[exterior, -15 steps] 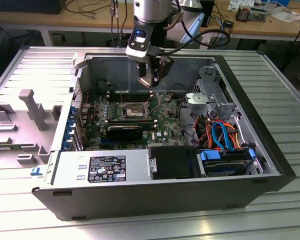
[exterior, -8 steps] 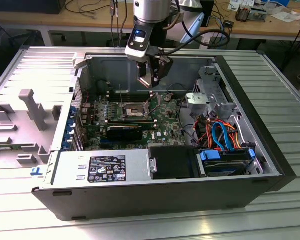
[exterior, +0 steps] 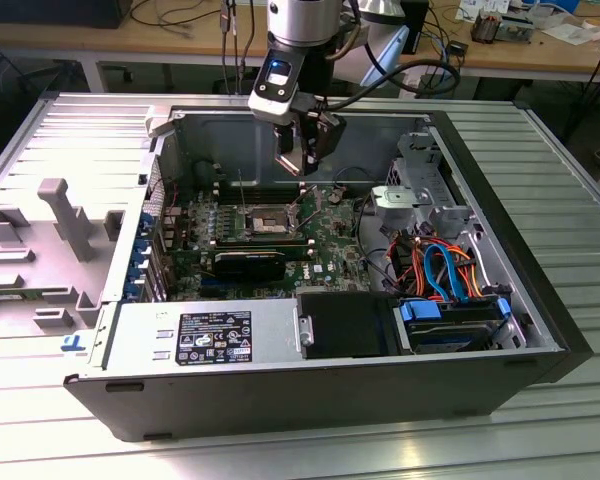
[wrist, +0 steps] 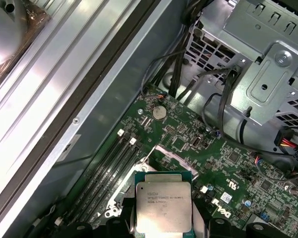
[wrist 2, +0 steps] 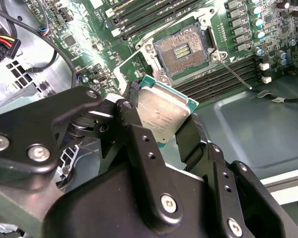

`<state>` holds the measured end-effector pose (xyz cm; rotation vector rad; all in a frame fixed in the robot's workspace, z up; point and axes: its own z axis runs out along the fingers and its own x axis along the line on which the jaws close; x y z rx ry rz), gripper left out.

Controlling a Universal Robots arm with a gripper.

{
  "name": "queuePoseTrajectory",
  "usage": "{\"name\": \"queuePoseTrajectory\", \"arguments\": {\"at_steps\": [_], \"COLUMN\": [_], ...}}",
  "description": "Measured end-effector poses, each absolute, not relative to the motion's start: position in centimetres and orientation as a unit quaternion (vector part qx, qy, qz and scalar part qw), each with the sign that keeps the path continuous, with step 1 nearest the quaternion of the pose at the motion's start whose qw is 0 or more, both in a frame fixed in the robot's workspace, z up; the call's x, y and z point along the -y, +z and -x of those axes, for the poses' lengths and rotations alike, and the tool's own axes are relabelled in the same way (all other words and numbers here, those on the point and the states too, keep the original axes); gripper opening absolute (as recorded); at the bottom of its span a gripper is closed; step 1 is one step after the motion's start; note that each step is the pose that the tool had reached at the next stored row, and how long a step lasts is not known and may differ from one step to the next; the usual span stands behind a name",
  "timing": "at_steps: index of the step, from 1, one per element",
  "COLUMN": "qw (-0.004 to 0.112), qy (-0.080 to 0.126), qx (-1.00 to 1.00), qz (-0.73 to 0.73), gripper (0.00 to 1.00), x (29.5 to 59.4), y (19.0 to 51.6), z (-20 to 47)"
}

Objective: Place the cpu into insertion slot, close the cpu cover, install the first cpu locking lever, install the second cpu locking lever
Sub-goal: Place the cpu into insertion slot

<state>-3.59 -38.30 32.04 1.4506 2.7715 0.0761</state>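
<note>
- A grey ribbed metal table (exterior: 570,170) carries one open computer case (exterior: 280,395).
- One gripper (exterior: 302,165) hangs above the green motherboard (exterior: 330,262), its two fingers pinching one cpu (wrist 2: 165,114) by its edges.
- One insertion slot (wrist 2: 181,49) lies uncovered below, apart from the cpu.

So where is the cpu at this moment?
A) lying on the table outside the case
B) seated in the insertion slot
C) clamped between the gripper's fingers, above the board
C: in the second wrist view the gripper grips the cpu by its edges, and the insertion slot beyond it is open with bare contacts.
</note>
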Motion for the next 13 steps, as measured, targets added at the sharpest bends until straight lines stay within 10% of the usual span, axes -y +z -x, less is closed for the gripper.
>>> {"name": "queuePoseTrajectory", "arguments": {"at_steps": [13], "qw": [0.007], "qy": [0.024], "qx": [-0.878], "qz": [-0.478], "gripper": [0.54], "x": [38.30], "y": [31.99], "z": [3.59]}}
